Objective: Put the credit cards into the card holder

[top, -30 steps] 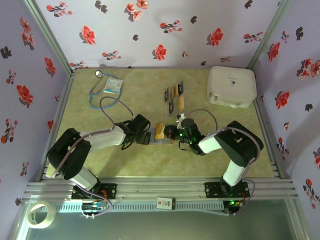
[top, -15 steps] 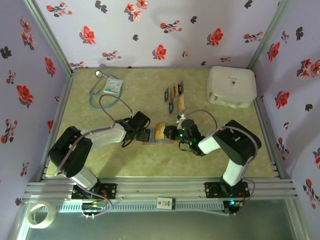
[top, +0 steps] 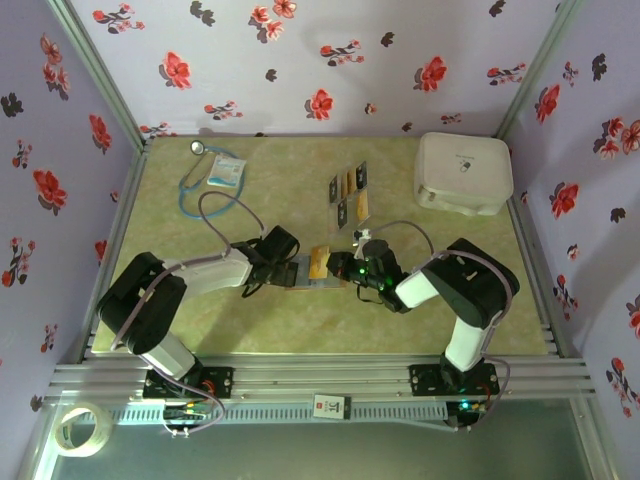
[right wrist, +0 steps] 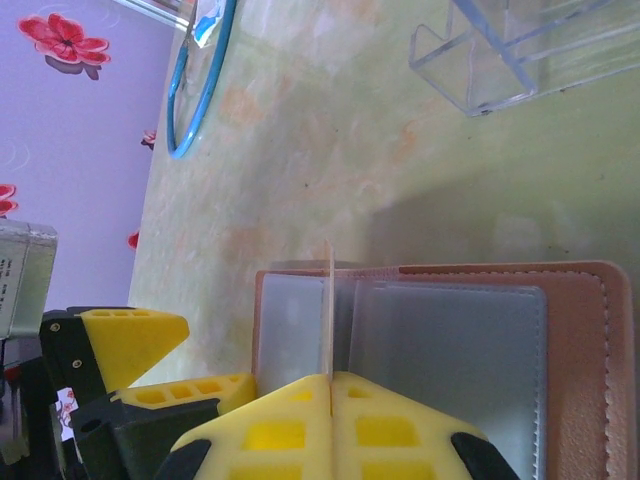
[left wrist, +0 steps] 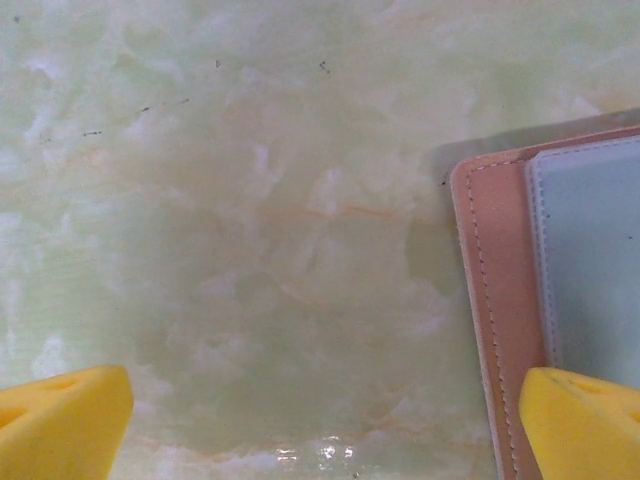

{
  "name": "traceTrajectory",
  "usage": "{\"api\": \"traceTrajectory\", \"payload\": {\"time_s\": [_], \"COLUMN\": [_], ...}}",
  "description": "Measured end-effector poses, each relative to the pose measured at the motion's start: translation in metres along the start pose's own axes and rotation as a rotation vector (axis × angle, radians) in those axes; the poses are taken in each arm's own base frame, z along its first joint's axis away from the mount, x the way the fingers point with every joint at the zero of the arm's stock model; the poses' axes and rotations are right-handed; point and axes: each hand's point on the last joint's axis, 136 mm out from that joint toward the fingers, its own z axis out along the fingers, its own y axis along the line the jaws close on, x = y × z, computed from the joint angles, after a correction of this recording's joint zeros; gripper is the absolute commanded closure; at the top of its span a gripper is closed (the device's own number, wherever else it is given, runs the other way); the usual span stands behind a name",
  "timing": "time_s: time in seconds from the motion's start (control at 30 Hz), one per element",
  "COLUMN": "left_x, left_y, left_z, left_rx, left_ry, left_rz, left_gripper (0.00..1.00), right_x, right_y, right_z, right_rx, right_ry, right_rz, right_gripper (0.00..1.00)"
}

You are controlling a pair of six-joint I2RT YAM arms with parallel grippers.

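Observation:
The card holder lies open on the table, reddish-brown with greyish clear pockets. My right gripper is shut on a yellow-orange credit card, seen edge-on standing over the holder's left pocket. My left gripper is open at the holder's left end; its right fingertip overlaps the leather rim and the other is over bare table. More credit cards, dark and yellow-orange, stand in a clear rack farther back.
The clear rack is just beyond the holder. A big white case sits at the back right. A blue stethoscope and a small packet lie at the back left. A tape roll rests off the table, front left.
My left gripper has shifted slightly at the holder's left end. The right gripper keeps the card in the same spot.

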Motion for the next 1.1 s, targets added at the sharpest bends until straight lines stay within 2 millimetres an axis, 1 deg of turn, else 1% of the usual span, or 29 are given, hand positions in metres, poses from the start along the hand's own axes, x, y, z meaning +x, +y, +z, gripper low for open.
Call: {"api": "traceTrajectory", "payload": {"time_s": [0.27,0.57,1.1], "left_x": [0.001,0.001,0.001], "left_y": [0.0,0.0,0.0], "left_z": [0.001,0.002,0.002], "left_rx": [0.001,0.002,0.003], "left_ry": [-0.002,-0.004,-0.005], "left_rz": [-0.001,-0.002,-0.002], "left_gripper": [0.0,0.0,0.0], "right_x": [0.005,0.011,0.013], "right_y": [0.001,-0.002,-0.01], "right_z": [0.001,0.001,-0.004], "right_rx": [-0.008,-0.008,0.004], "right_ry": [0.013,0.022,0.012], "right_rz": [-0.003,0.014,0.017], "right_gripper": [1.0,1.0,1.0]}}
